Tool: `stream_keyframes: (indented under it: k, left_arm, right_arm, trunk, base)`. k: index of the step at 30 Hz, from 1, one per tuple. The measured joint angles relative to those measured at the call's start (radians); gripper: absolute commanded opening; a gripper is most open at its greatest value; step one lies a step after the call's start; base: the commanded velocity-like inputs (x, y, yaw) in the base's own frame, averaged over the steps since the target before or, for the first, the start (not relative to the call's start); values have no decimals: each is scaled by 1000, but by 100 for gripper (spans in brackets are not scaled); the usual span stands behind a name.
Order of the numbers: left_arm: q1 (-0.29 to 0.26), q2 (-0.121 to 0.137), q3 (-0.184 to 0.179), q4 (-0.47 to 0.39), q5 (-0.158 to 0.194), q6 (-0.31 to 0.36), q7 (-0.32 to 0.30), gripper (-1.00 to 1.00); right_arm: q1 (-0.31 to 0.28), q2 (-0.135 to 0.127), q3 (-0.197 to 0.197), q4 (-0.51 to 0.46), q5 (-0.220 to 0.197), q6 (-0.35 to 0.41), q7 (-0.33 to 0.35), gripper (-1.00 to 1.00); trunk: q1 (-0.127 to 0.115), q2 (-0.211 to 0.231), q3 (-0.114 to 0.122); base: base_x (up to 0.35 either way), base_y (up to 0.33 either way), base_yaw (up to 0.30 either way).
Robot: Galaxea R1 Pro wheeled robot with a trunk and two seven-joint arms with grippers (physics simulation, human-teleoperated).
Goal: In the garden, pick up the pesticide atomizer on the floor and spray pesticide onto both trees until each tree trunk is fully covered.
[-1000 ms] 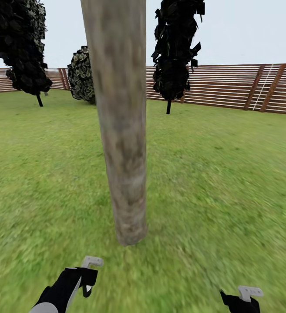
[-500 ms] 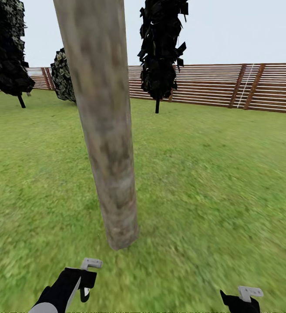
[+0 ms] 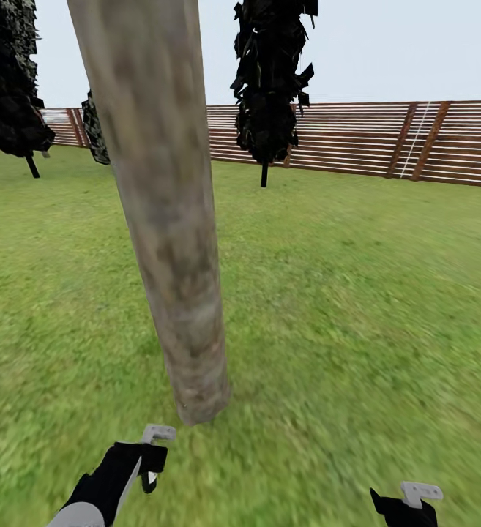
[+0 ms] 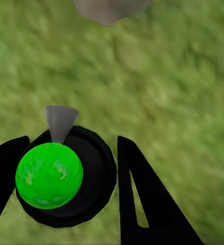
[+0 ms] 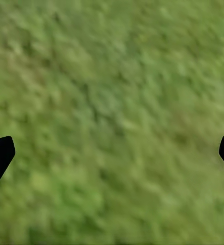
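Head view: thick mottled grey-brown tree trunk (image 3: 168, 241) upright, dead ahead of left gripper (image 3: 151, 457), which is clamped on black pesticide atomizer (image 4: 66, 176); left arm nearer. Right gripper (image 5: 112, 153) fingers apart, empty, over green grass floor (image 3: 357, 307).

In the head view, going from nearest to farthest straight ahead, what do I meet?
Left gripper holding the pesticide atomizer → base of the tree trunk → open grass → thin-stemmed dark tree → slatted wooden fence.
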Motion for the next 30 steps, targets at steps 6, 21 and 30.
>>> stream_keyframes:
  k: [6, 21, 30]
  left_arm:
    - [8, 7, -11, -53, -19, 10, -4, -100]
    - [12, -60, -84, -118, -49, 1, -60, -100]
    - [13, -21, -73, -131, -52, 3, -75, -100]
  right_arm:
    - [0, 0, 0, 0, 1, 0, 0, 100]
    - [1, 1, 2, 2, 5, 0, -1, 100]
    - [0, 2, 2, 2, 6, 0, -1, 100]
  trunk:
    - [0, 0, 0]
    - [0, 0, 0]
    - [0, 0, 0]
  base:
    - [1, 0, 0]
    - [0, 0, 0]
    - [29, 91, 0]
